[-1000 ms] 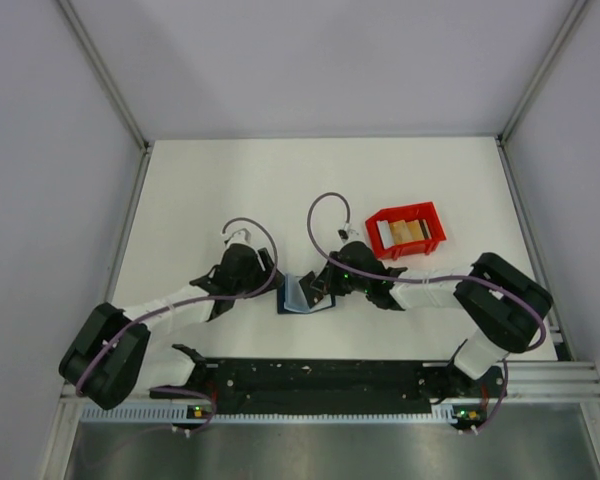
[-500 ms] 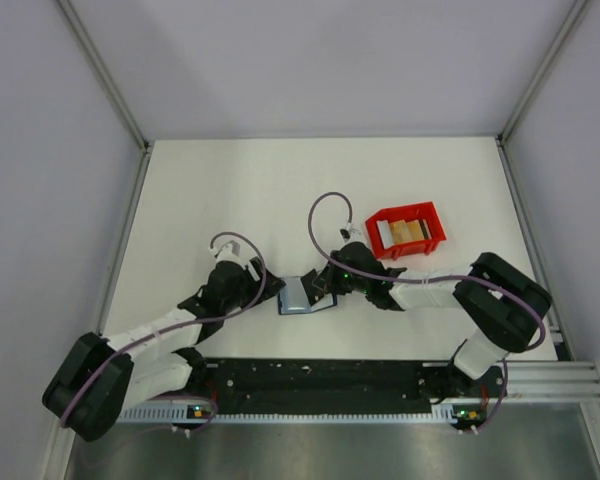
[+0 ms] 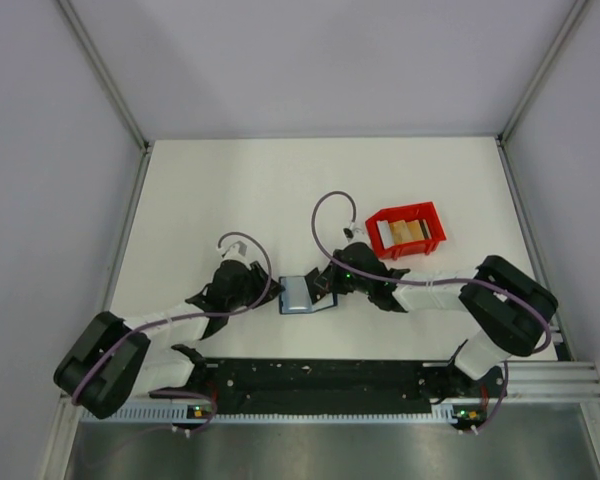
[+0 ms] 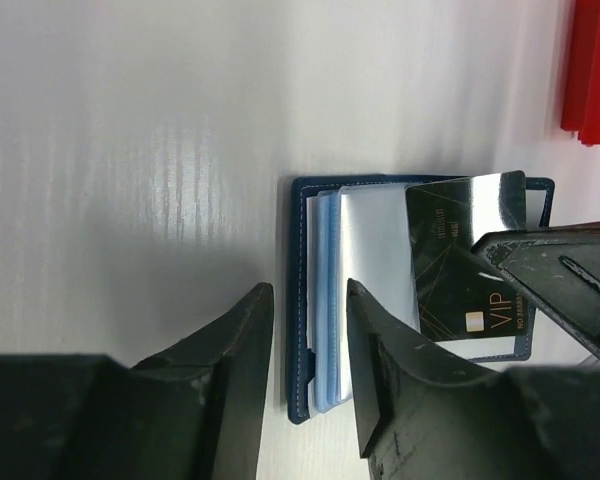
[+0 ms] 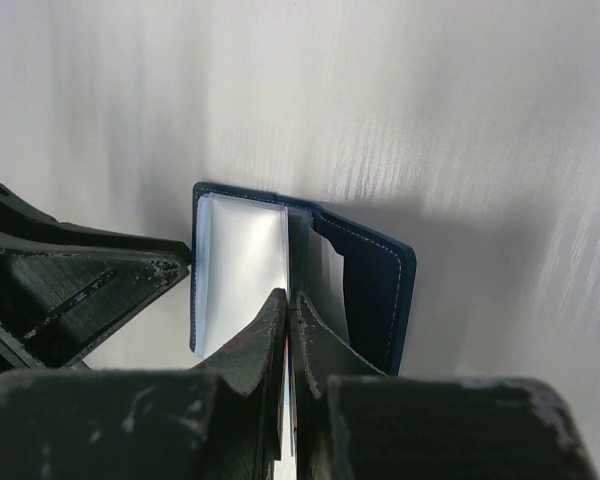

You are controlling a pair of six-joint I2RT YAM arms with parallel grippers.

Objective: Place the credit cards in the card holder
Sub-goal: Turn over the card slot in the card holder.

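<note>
Right hand (image 5: 288, 296): clamped on a black VIP card (image 4: 458, 265), held over the open card holder (image 4: 372, 235), which lies on the surface (image 4: 130, 150). Left hand (image 4: 305, 292): jaws slightly apart, holding nothing, at the holder's left edge.

Card holder (image 3: 298, 294) between left tool (image 3: 267, 291), right tool (image 3: 323, 287); cards (image 3: 405, 232) in bin (image 3: 438, 236) behind right

Desk: white desk (image 4: 130, 150), the holder lying on it.
Holder: dark navy-blue folding card holder (image 4: 370, 250), open, pale blue and clear pockets showing.
Card: black glossy plastic card (image 4: 450, 250) marked "VIP", tilted over the holder's right half, pinched by the right jaws.
Left jaws: black, near, narrowly apart, holder's left edge showing in the gap.
Bin: red plastic bin (image 4: 592, 70), far right.
</note>
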